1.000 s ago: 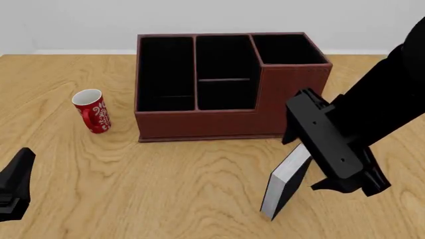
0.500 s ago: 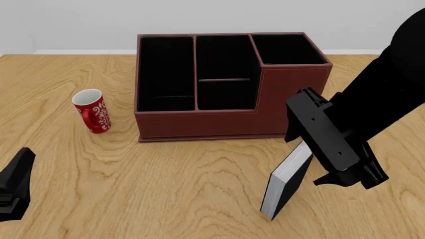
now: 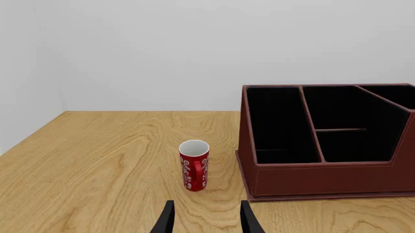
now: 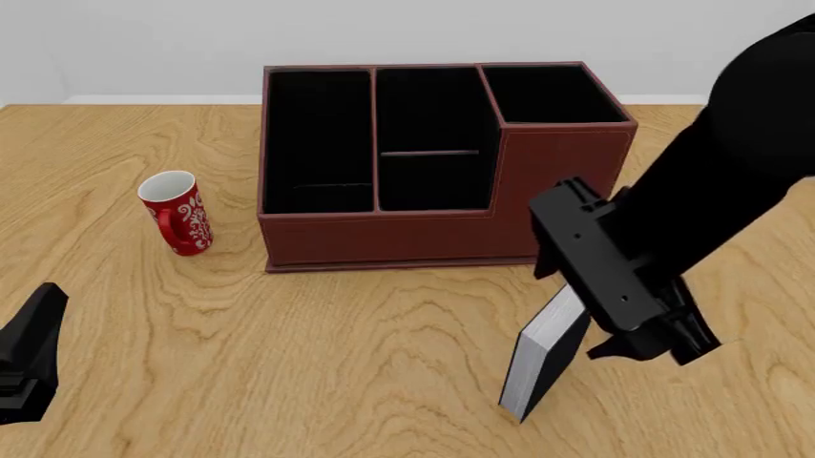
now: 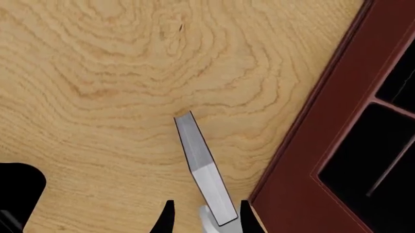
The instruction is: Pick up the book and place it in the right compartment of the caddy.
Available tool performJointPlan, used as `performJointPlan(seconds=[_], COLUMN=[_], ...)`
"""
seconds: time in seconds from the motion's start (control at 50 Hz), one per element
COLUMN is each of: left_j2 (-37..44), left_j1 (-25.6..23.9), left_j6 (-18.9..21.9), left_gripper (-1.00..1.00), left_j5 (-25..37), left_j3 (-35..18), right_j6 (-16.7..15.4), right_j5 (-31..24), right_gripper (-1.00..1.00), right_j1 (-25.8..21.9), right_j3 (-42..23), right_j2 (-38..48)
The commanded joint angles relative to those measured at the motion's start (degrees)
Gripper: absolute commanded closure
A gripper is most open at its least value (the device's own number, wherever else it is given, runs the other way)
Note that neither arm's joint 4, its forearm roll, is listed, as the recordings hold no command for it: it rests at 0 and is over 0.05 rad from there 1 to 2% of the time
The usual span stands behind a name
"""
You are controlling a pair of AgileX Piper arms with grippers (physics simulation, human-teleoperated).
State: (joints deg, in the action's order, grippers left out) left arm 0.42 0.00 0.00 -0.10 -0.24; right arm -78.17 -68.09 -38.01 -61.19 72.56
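Observation:
The book (image 4: 548, 355), thin and black with white page edges, stands tilted on its edge on the table in front of the caddy's right end. My right gripper (image 4: 593, 324) is over its top, open. In the right wrist view the book (image 5: 202, 165) runs between the two spread fingers (image 5: 167, 217) without touching them, and the gripper (image 5: 206, 217) straddles it. The reddish-brown caddy (image 4: 382, 239) sits at the table's back middle, and its taller right compartment (image 4: 554, 93) holds nothing. My left gripper (image 4: 42, 313) rests open at the near left, with its fingertips (image 3: 167, 218) apart.
A red patterned mug (image 4: 175, 212) stands left of the caddy, and the left wrist view shows the same mug (image 3: 194, 165) beside the caddy (image 3: 324, 179). The caddy wall (image 5: 311, 136) runs close beside the book. Bare wood lies between the grippers.
The right arm has shifted slightly left and lower over the book's top. The book, mug, caddy and left gripper have not moved.

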Motion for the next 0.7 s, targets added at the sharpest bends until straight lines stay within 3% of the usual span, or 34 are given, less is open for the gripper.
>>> performJointPlan(seconds=[0.02,0.44,0.48,0.7], left_j2=[0.0,0.0,0.0,0.0], left_j1=[0.0,0.0,0.0,0.0], left_j6=[0.0,0.0,0.0,0.0], left_gripper=[-1.0,-1.0,-1.0,-1.0], left_j5=[0.0,0.0,0.0,0.0], left_j3=[0.0,0.0,0.0,0.0], right_j6=[1.1,-1.4,-3.9,-4.4], right_j5=[1.1,1.9,2.2,2.0], right_gripper=[-1.0,-1.0,-1.0,-1.0], right_j1=[-0.7,1.4,3.6,3.6], right_j3=[0.7,1.7,2.2,0.4], right_j2=[1.0,2.3,2.4,3.8])
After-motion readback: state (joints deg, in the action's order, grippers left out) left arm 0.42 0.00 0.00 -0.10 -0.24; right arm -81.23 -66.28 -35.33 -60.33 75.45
